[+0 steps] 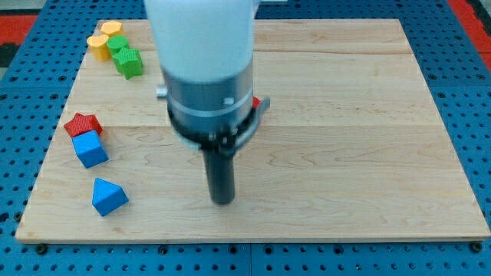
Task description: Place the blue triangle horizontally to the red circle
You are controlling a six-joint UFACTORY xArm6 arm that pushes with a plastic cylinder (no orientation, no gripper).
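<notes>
My tip [222, 202]: plain rod end, nothing to clench or release, holding nothing. Rests on the wooden board [353, 153], touching no block.

Blue triangle [109, 196]: well apart from my tip toward the view's left, at about the same height in the view, near the board's lower left corner.

Blue cube [90, 149]: left of my tip and a little toward the view's top, near the triangle but apart from it. Touches a red block [83, 123] just above it, shape unclear.

Red sliver [257, 102]: above my tip and slightly to the view's right, peeking out from behind the arm's housing [209, 84]. Mostly hidden, so shape cannot be told.

Far up and left of my tip, at the board's top left corner: two yellow blocks [98, 44] [112, 29] and two green blocks [117, 46] [130, 63], clustered close together.
</notes>
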